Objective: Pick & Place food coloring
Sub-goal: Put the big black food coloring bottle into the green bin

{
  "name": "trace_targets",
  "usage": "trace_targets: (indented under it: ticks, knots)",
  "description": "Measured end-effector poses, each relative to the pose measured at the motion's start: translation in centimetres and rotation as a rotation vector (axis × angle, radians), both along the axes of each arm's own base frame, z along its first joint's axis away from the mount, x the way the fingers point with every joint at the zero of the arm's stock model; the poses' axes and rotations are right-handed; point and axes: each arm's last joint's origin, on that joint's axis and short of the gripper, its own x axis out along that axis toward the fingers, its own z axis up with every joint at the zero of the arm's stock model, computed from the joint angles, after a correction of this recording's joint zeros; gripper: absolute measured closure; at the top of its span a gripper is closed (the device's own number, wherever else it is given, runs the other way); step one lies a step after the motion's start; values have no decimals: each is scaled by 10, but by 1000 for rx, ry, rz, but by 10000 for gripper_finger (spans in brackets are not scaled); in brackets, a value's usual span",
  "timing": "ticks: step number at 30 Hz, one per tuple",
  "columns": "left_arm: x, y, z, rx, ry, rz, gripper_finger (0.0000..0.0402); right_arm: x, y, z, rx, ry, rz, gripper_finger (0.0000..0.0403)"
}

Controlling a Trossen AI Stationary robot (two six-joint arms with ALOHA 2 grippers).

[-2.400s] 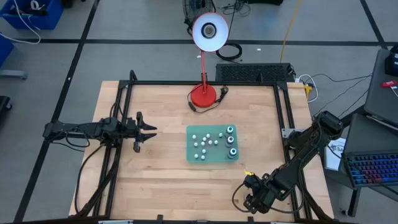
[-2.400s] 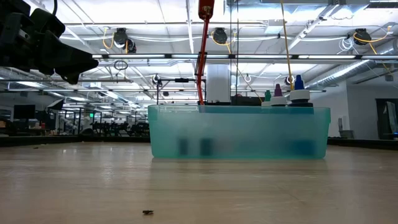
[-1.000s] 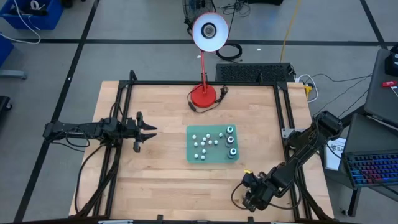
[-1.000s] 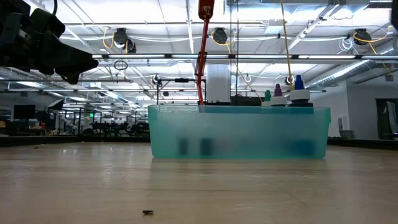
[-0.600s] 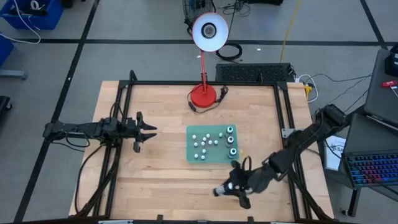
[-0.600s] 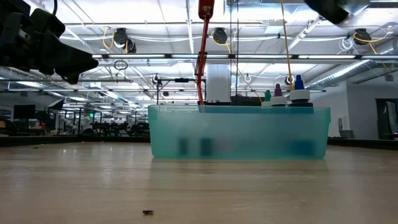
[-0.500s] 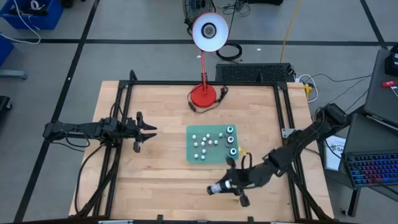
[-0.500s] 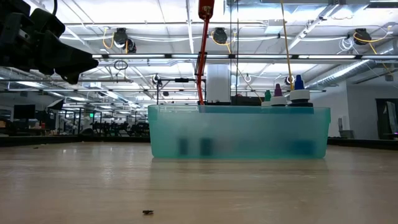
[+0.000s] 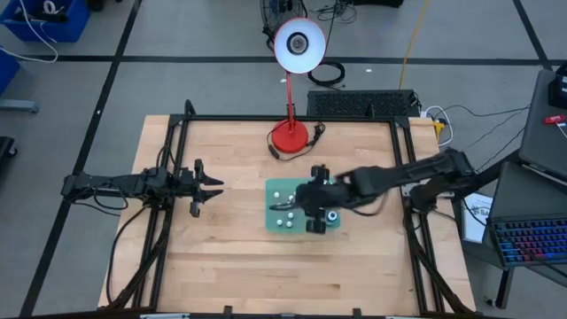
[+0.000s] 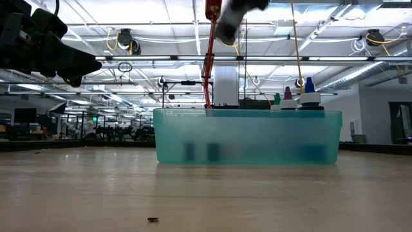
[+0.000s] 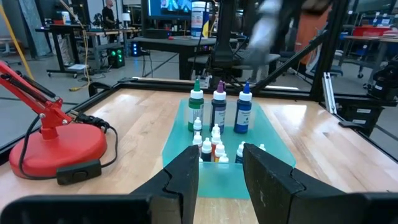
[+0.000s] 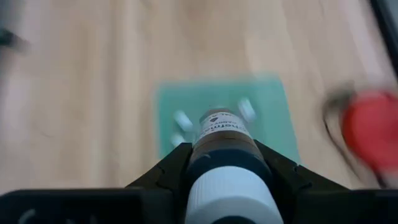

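From the high view I see the right gripper [image 9: 306,208] stretched over the green tray [image 9: 276,223] at the desk's [image 9: 230,257] centre, the arm reaching in from three o'clock. The left gripper [image 9: 208,188] hovers at nine o'clock of the tray, well apart from it. The small white-topped food coloring pieces [image 9: 290,203] sit in the tray; the red lamp [image 9: 290,135] stands at twelve o'clock.

In the low view the translucent tray shows its front wall, with three larger bottles [image 10: 301,98] poking above the rim on the right. A blurred part of the right arm hangs above the tray; the left arm's dark bulk sits at upper left.

Through the left wrist view, my left fingers [image 11: 268,180] stand slightly apart, holding nothing. Beyond them the tray holds green, purple and blue capped bottles behind the small white-tipped ones.

Through the right wrist view, the right fingers [image 12: 174,165] are clamped around a dark bottle with a white cap [image 12: 221,155], carried above the tray.
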Motion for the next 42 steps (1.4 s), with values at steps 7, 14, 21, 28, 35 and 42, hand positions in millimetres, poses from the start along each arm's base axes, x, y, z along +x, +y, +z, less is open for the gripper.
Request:
trace_targets:
  ticks: [7,14,21,28,35,42]
  knots:
    - [0,0,0,0,0,0,275,13,-18,-61,58,325,-86,279]
    - [0,0,0,0,-1,0,274,29,-15,-107,14,465,-42,279]
    - [0,0,0,0,-1,0,274,38,-13,-135,27,546,10,279]
    - [0,0,0,0,-1,0,275,41,-15,-139,22,544,19,279]
    - [0,0,0,0,-1,0,275,41,-14,-140,53,546,25,279]
    - [0,0,0,0,-1,0,274,36,-15,-149,59,564,-15,231]
